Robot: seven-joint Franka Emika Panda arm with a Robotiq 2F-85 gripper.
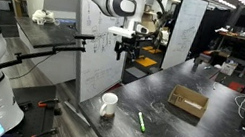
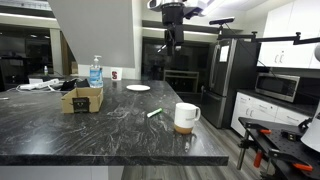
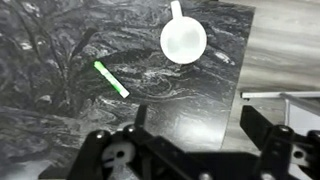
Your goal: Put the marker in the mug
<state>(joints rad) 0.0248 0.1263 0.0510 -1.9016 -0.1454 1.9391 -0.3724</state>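
Jaws are standing wide and empty on the gripper, which is hanging high above the black marbled counter. The green marker is lying flat on that counter, near the white mug but apart from it. The mug is standing upright, its mouth showing open in the wrist view.

Reaching looks to be the step in hand, with nothing grasped yet. To do it well, the arm should be coming down over the marker's middle, its 2 fingers turned across the slanted barrel so they are closing on the thin sides, not the ends.

Nothing is lying between gripper and marker. A cardboard box is sitting well apart, and a pump bottle and a white plate are standing farther back. The mug itself is the nearest thing at risk of a knock.
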